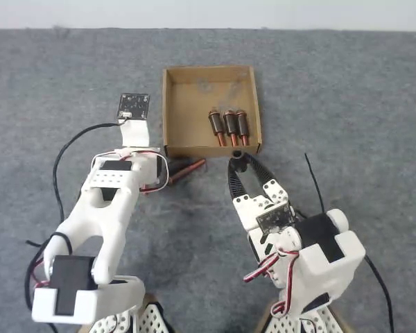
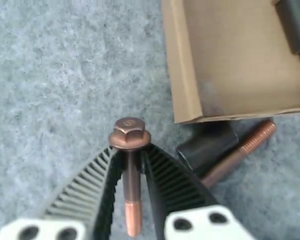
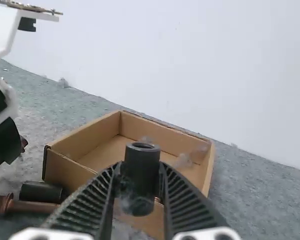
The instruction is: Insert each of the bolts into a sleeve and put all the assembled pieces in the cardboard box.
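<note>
your left claw [image 2: 131,152] clamps a copper hex-head bolt [image 2: 130,134]; your right claw [image 3: 140,171] pinches a black tubular sleeve [image 3: 140,160] upright — both just beside the cardboard box [image 1: 170,104] holding three sleeved bolts [image 1: 229,125].

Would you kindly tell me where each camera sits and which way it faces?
High view: fixed overhead, looking down on both arms and the cardboard box.
Left wrist view: on that wrist, facing down past the left gripper holding a bolt.
Right wrist view: on that wrist, facing the wall past the right gripper holding a sleeve.
All three share the box.
</note>
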Motion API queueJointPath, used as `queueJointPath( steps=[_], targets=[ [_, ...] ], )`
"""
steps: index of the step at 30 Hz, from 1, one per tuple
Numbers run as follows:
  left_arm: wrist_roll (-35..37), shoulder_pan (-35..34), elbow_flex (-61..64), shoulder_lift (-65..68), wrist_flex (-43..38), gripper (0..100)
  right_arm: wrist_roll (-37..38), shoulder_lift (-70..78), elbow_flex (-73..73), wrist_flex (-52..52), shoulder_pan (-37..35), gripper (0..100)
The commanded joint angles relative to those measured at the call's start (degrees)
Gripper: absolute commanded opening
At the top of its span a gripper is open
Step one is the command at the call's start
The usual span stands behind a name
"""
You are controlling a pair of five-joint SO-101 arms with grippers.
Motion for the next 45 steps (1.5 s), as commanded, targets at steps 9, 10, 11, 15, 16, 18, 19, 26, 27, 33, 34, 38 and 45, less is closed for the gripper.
queueJointPath(
  steps=[9, 10, 11, 15, 16, 18, 19, 26, 27, 33, 34, 38, 45],
  targets=[
    [-0.2, 1.9, -1.5, -14.4, -2.8, 1, 0.3, -2.9, 1.9, 1.4, -0.7, 0.7],
    [-0.2, 2.5, -1.5, -16.3, -2.8, 1, 0.3, -2.9, 1.9, 1.4, -0.7, 0.7],
    [-0.2, 3.2, -1.5, -18.1, -2.8, 1, 0.2, -2.9, 1.9, 1.4, -0.7, 0.7],
    [-0.1, 7.0, -1.0, -24.4, -5.3, 1, 0.2, -2.9, 1.9, 1.4, -0.9, 0.7],
    [-0.1, 7.7, -0.3, -25.6, -6.9, 1, 0.2, -2.9, 1.9, 1.4, -1.3, 0.7],
    [-0.1, 8.8, 1.6, -27.9, -12.0, 1, 0.2, -2.9, 1.9, 1.4, -2.1, 0.7],
    [-0.1, 9.2, 2.8, -28.7, -15.4, 1, 0.2, -2.9, 1.9, 1.4, -2.3, 0.7],
    [8.6, 14.2, 12.0, -32.2, -35.5, 1, 0.2, -2.9, 1.9, 1.4, -2.5, 0.7],
    [11.1, 14.9, 12.5, -32.4, -36.2, 1, 0.2, -2.9, 1.9, 1.4, -2.6, 0.7],
    [18.2, 17.2, 13.0, -32.4, -36.2, 1, 0.2, -2.9, 1.9, 1.3, -2.6, 0.7],
    [18.2, 17.3, 13.0, -32.4, -36.2, 1, 0.2, -2.9, 1.9, 1.2, -2.6, 0.7],
    [18.2, 17.3, 13.3, -32.5, -36.2, 1, 0.2, -2.9, 1.9, 1.0, -2.7, 0.7],
    [18.1, 19.8, 15.6, -32.5, -36.2, 1, 0.2, -2.9, 1.9, 1.4, -4.7, 0.7]
  ],
)
